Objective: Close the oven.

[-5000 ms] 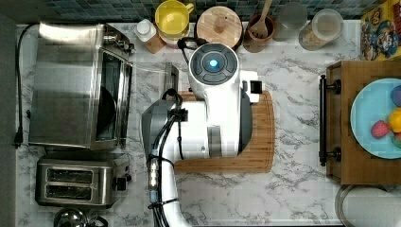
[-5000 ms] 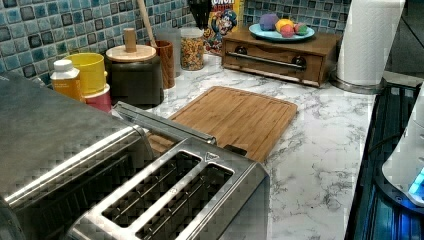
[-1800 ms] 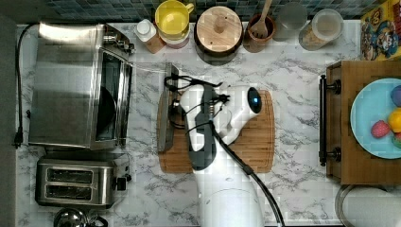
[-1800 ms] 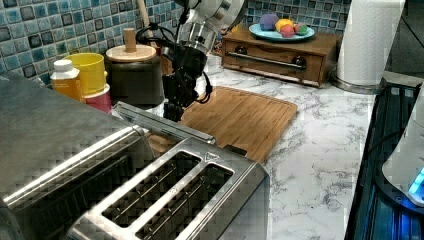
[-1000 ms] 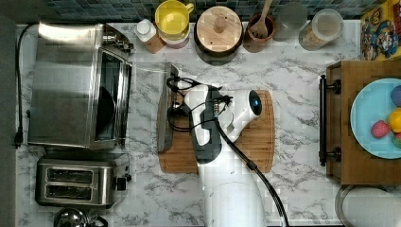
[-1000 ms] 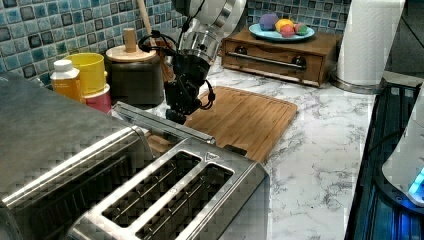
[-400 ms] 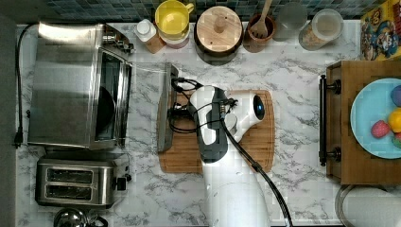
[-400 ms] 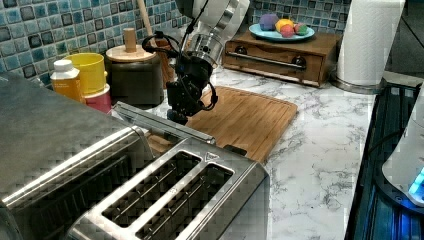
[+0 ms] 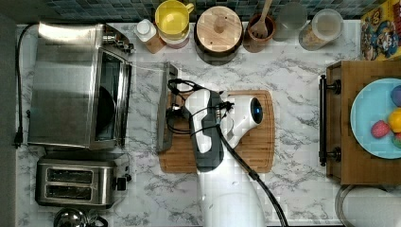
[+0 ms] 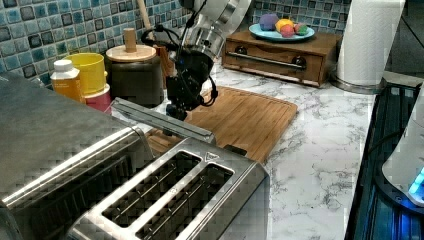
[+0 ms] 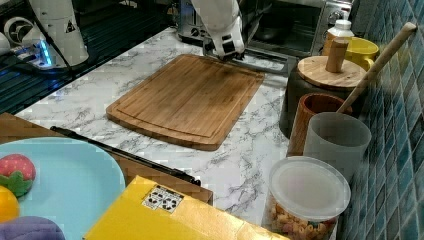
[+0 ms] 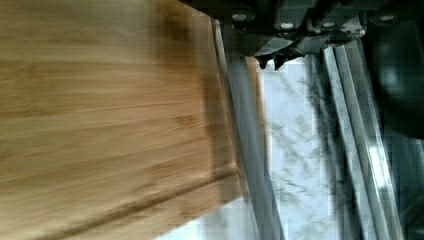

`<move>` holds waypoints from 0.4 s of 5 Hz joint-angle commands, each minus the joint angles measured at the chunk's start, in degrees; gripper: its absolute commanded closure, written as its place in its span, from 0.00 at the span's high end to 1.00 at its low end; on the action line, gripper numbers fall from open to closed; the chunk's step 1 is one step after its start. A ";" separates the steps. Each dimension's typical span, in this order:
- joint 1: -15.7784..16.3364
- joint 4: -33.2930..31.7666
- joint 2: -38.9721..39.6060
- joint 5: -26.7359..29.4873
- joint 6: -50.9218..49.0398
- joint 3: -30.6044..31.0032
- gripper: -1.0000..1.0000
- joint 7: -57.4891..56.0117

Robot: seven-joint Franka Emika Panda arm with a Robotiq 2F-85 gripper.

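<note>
The oven point(image 9: 71, 85) stands at the top view's left with its glass door point(image 9: 144, 106) folded down nearly flat and its dark inside showing. The door's bar handle point(image 9: 163, 111) lies along the edge of the cutting board. My gripper point(image 9: 175, 109) hangs just beside the handle on the board side, pointing down. In the left view the gripper point(image 10: 177, 107) is right above the handle point(image 10: 160, 120). In the wrist view the fingertips point(image 12: 263, 61) sit close together with nothing between them, next to the handle point(image 12: 245, 150).
A wooden cutting board point(image 9: 255, 142) lies under my arm. A two-slot toaster point(image 9: 75, 182) stands beside the oven. Jars, a yellow cup point(image 9: 172, 19) and a lidded pot point(image 9: 218, 28) line the back wall. A wooden box with a blue plate point(image 9: 373, 118) is at the top view's right.
My arm swung from over the board to the door handle, and the gripper has sunk much closer to the bar. The oven door has just begun to lift.
</note>
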 commanded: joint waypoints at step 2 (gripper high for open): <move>15.76 13.43 -8.51 -33.27 7.46 11.58 0.00 33.17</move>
